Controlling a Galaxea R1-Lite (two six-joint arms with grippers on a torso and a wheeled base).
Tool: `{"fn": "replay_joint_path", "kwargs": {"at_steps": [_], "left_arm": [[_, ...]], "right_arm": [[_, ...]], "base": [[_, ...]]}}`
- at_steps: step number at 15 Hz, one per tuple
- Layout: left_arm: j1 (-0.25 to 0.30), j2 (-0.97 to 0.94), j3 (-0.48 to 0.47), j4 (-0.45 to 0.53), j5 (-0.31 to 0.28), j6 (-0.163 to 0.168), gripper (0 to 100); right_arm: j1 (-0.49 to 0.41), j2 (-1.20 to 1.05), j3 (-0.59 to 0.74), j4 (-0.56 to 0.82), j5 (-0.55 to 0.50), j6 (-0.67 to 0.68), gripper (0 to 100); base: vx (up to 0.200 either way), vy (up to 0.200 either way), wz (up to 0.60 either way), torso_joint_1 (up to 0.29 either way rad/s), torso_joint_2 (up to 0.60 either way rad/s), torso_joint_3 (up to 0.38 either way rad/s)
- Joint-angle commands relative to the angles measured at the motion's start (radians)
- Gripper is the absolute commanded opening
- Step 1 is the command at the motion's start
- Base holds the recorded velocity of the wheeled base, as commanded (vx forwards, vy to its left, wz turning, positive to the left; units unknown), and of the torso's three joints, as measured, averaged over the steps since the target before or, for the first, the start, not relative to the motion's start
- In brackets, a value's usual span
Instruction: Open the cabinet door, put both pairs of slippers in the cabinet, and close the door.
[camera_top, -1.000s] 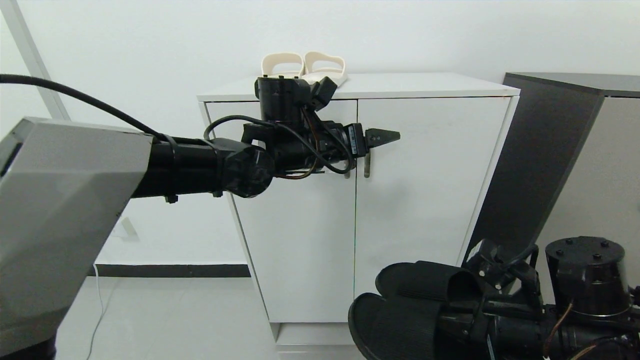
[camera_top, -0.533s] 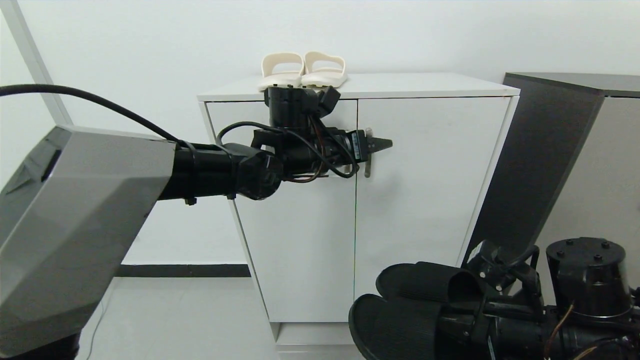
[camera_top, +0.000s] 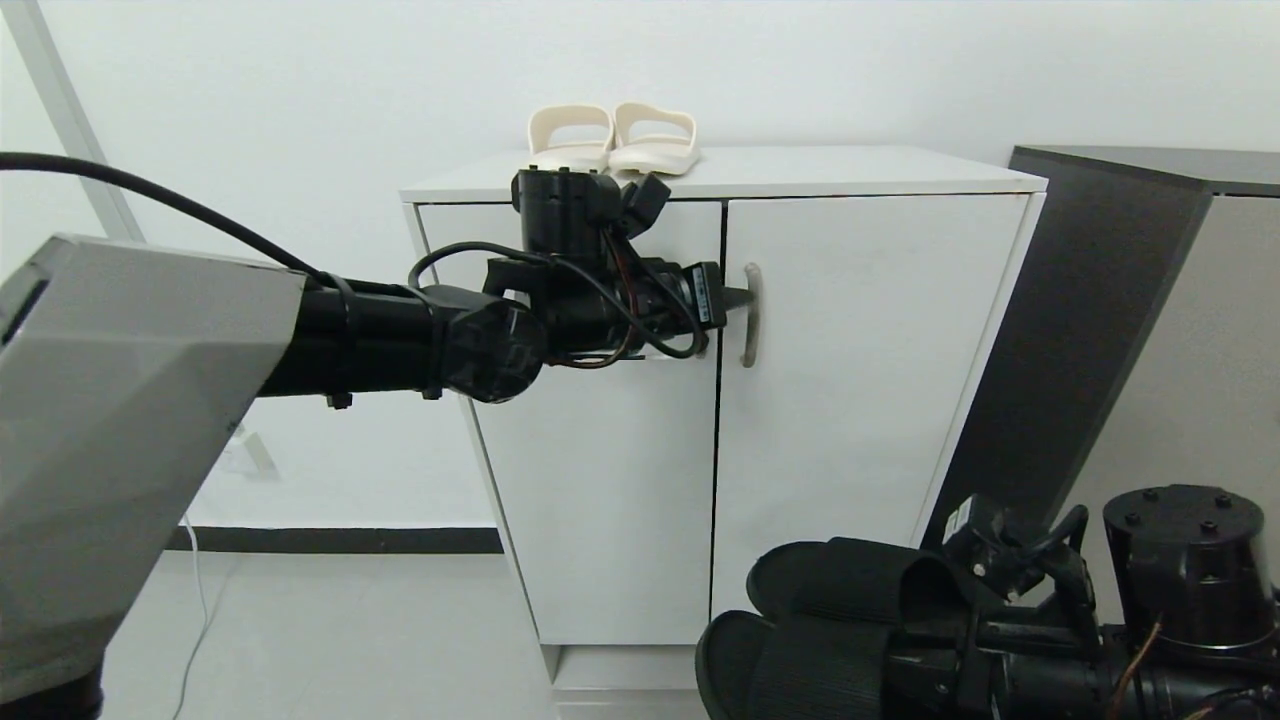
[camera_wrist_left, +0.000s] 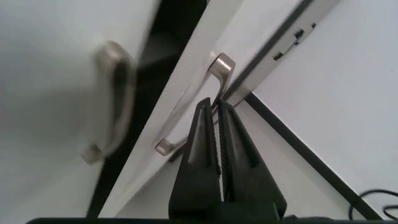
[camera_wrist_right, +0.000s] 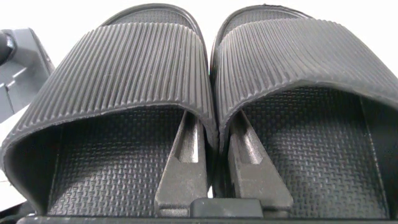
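Left arm (camera_top: 380, 335): black tubular forearm under a grey shell, stretched forward and level, wrist in line.
Left gripper (camera_top: 738, 296): black, two-fingered, fingers nearly shut on the cabinet door handle.
Right arm (camera_top: 1100, 670): black, held low, pointing across.
Right gripper (camera_wrist_right: 213, 121): one finger inside each of the black ribbed rubber slippers (camera_wrist_right: 143, 74), pinching their adjoining walls.

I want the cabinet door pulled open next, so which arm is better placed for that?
Left. Its claw sits right at the door handle, while the right claw is down low, holding the black slippers.
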Motion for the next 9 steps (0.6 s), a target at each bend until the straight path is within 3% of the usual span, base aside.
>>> {"fn": "replay_joint_path", "kwargs": {"at_steps": [1, 4, 9], "left_arm": [[-0.014, -0.045, 0.035, -0.006, -0.003, 0.000, 0], [-0.028, -0.093, 0.132, -0.026, -0.003, 0.006, 0], [-0.028, -0.188, 0.314, -0.149, 0.002, 0.004, 0]], "right_arm": [[0.000, -0.004, 0.001, -0.001, 0.000, -0.001, 0], [0.000, -0.007, 0.003, -0.001, 0.000, -0.003, 0], [0.002, -0.007, 0.006, 0.001, 0.001, -0.004, 0]], "base": [[0.000, 0.000, 0.00, 0.000, 0.00, 0.000], [0.000, 0.000, 0.00, 0.000, 0.00, 0.000], [0.000, 0.000, 0.00, 0.000, 0.00, 0.000]]}}
